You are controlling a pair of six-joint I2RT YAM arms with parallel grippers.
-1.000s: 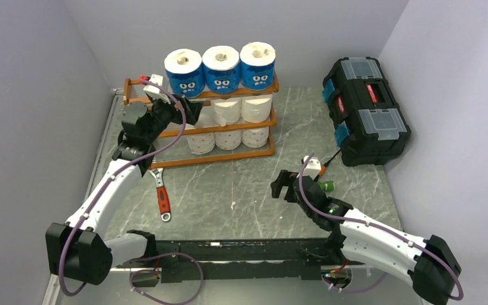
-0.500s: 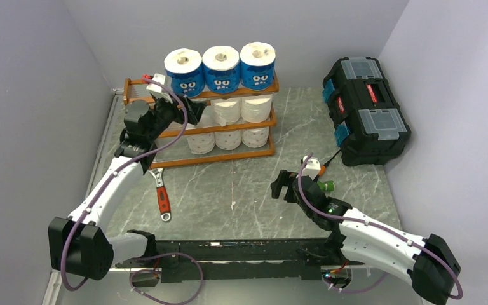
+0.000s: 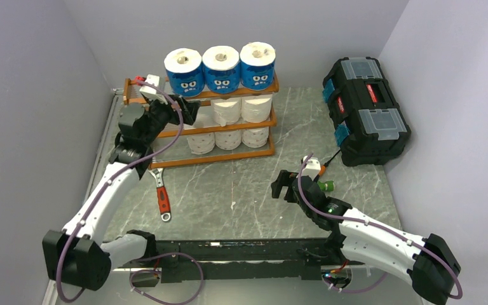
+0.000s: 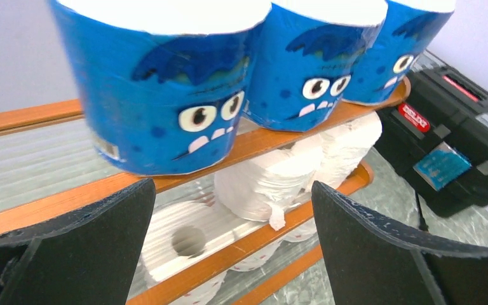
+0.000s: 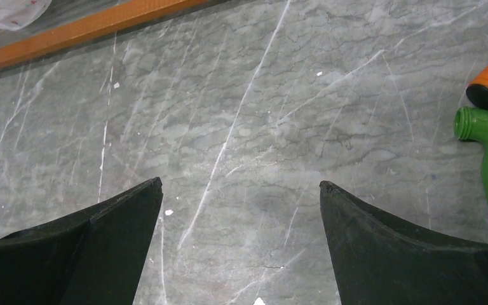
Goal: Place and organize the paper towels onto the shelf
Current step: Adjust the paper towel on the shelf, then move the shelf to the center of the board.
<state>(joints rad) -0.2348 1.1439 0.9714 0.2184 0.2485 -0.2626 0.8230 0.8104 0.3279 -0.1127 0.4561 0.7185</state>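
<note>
Grey veined stone table (image 3: 241,184): I see no loose rolls on it. The shelf (image 3: 222,157), orange-brown slatted wood, looks loaded. Paper towels (image 3: 221,70) sit there: three glossy blue cartoon-face cylinders on top, soft plain white ones on both lower tiers. I'd call it near done, tidying at most. Left gripper (image 3: 187,109) at the shelf front, jaws wide, empty. Right gripper (image 3: 283,186) over the table, jaws apart, empty.

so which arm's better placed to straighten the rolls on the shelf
Left. The left tool, open, sits at the shelf front, facing the blue-wrapped rolls. The right tool, also open, hovers over bare table, well away from the shelf.
</note>
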